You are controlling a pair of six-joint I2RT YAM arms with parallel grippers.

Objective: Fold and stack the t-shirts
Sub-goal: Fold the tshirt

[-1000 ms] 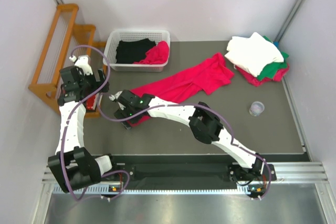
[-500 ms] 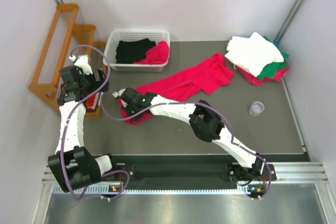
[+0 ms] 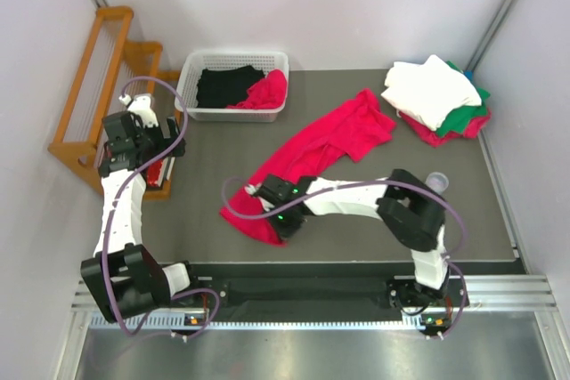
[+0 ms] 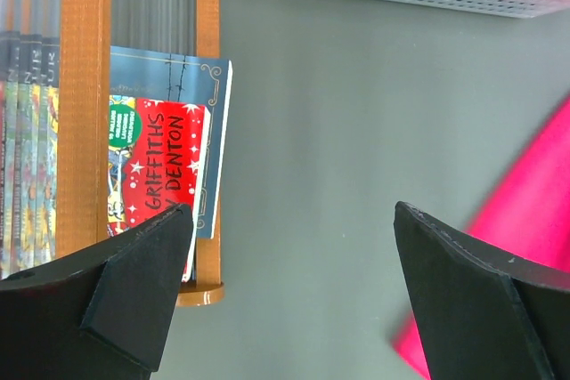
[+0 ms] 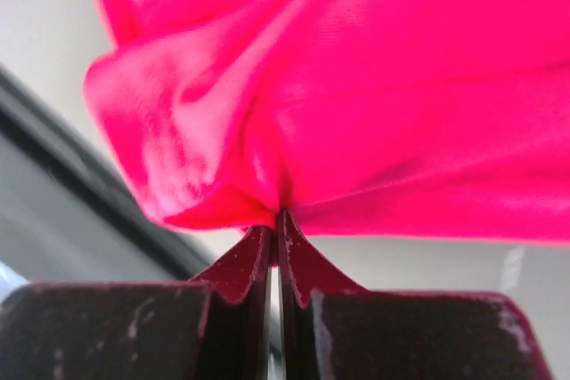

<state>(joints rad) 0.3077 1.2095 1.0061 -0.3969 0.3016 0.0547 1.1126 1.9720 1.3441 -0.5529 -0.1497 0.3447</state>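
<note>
A: What's your right gripper (image 5: 278,220) doing?

B: You're pinching the crimson t-shirt (image 3: 312,153) with it. Fingers are sitting pressed together on a fold of the cloth; the wrist view is showing fabric bunching right at the tips.

A: Where's the shirt lying?

B: It's stretching diagonally across the grey table (image 3: 356,211), from the near-left end at your right gripper (image 3: 272,220) up to the far right, stopping near the folded stack (image 3: 436,100). The near end is crumpling around the fingers.

A: Stack?

B: White tee is sitting on top, green and red edges are showing under it, far right corner. The clear cup (image 3: 435,183) is standing just near of it.

A: Left side?

B: Your left gripper (image 4: 294,291) is hanging wide apart, holding nothing, over the table's left edge beside the wooden rack (image 3: 93,86) and a book (image 4: 165,166).

A: Basket?

B: The white basket (image 3: 233,113) is sitting far left, with black and red shirts (image 3: 240,86) lying inside.
</note>
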